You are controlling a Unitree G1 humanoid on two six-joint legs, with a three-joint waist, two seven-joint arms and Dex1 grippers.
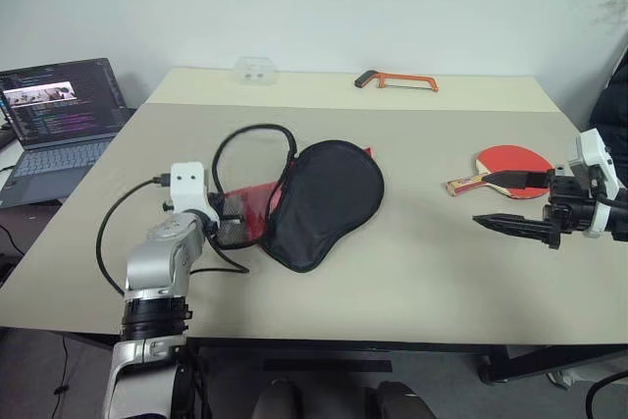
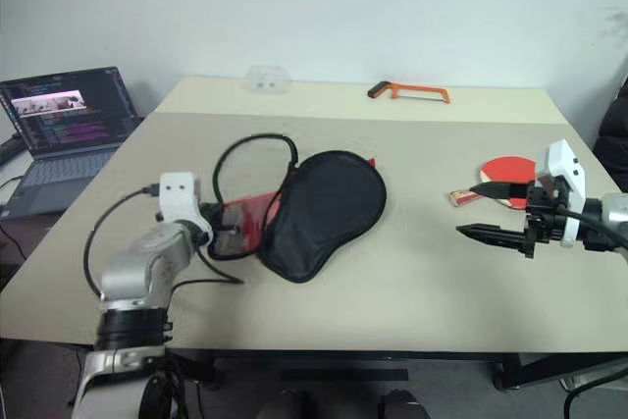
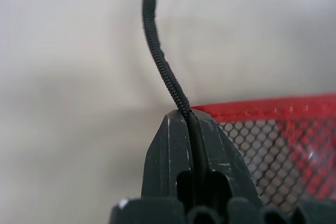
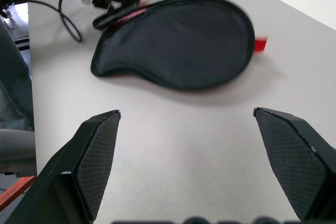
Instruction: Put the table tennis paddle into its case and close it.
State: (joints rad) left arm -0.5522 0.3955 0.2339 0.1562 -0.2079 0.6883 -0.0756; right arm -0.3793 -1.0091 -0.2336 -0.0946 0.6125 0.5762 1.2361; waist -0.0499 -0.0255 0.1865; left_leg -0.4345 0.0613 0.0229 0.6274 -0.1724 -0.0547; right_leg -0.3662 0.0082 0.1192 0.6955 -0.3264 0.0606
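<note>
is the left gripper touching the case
Touching. The left wrist view shows the left gripper shut on the black zipper edge of the case.

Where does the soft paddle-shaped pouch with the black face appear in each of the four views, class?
Left eye view: soft black paddle-shaped pouch, table centre.
Right eye view: centre again, beside the left gripper.
Left wrist view: its red mesh edge and black zip strip, pinched between the shut fingers.
Right wrist view: upper middle, beyond the open fingers.
Shared landmark: the red edge under the black face.
</note>
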